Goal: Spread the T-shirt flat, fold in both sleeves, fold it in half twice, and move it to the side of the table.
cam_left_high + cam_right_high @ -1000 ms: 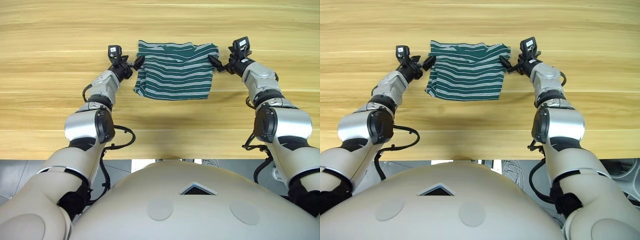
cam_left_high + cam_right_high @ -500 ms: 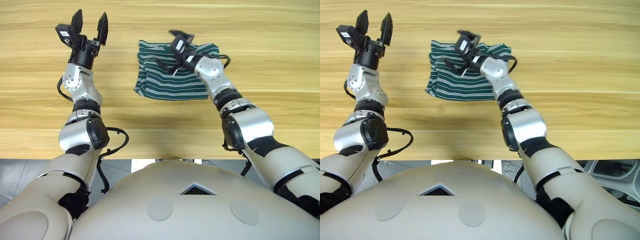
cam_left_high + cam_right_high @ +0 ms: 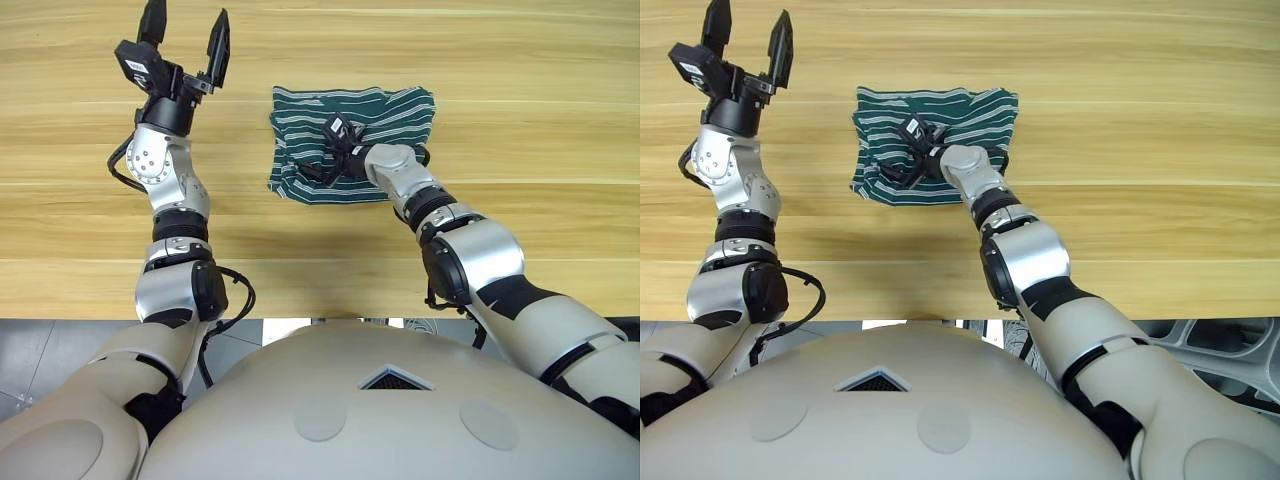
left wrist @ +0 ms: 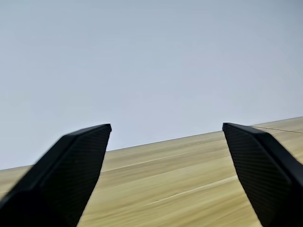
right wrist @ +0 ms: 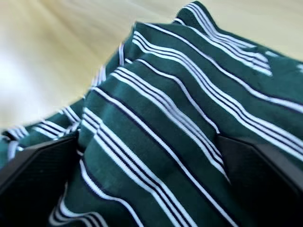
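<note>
The T-shirt, dark green with white stripes, lies folded into a small rectangle in the middle of the wooden table. My right gripper rests on the shirt's left half, near its front edge, with its fingers spread. In the right wrist view the striped T-shirt bunches between the two fingers, and the right gripper is open. My left gripper is raised above the table, well to the left of the shirt, open and holding nothing. In the left wrist view, bare table shows between the left gripper's fingers.
Bare wooden table extends to the left, right and far side of the shirt. The table's front edge runs close to my body. A pale wall stands beyond the table's far edge.
Both grippers have left the shirt's side edges. The right one swung left across the shirt onto its left half. The left one rose up and away to the left, opening wide.
</note>
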You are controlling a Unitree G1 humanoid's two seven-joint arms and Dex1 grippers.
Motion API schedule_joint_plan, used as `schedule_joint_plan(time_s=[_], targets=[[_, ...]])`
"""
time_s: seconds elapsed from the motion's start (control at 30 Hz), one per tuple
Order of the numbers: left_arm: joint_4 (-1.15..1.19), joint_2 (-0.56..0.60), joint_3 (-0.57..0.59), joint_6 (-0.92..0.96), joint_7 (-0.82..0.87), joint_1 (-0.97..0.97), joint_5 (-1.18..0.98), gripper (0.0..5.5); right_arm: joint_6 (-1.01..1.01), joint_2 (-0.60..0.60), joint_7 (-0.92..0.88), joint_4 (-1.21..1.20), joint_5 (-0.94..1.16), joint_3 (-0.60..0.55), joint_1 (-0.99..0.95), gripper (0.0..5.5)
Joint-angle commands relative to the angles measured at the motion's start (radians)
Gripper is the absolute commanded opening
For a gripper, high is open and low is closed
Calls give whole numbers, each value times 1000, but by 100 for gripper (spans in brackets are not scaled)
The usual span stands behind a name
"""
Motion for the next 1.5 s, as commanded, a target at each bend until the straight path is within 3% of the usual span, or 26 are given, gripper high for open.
schedule_joint_plan(time_s=[0.03,0.2,0.33,0.43,0.53,0.6,0.67,0.8,0.9,1.03,1.3,1.5], targets=[[-20,9,-12,13,13,-4,-9,424,37,97,168,2,0,32,20,536],[-44,5,-20,17,11,-3,-21,424,-92,-2,403,-19,-65,138,86,536],[-74,-2,-28,31,4,6,-41,424,-367,-209,563,-37,-189,276,146,536],[-94,-11,-47,32,0,18,-41,424,-551,-357,674,-51,-200,308,157,536],[-111,-21,-66,31,-2,26,-35,424,-640,-424,786,-78,-77,227,133,536],[-119,-28,-81,28,-3,29,-27,424,-628,-470,888,-166,143,144,127,536],[-124,-31,-95,26,-4,31,-23,424,-574,-531,918,-295,357,137,166,536],[-136,-39,-112,25,-2,38,-23,424,-452,-602,918,-453,624,109,268,536],[-152,-42,-127,23,2,47,-19,424,-479,-581,711,-341,486,65,270,536],[-201,-43,-144,24,18,75,-12,424,-402,-599,431,-360,339,54,391,536],[-221,-56,-180,19,53,93,20,424,-213,-613,405,-430,315,13,493,536],[-221,-54,-188,10,68,99,23,424,-148,-558,363,-253,189,74,362,536]])
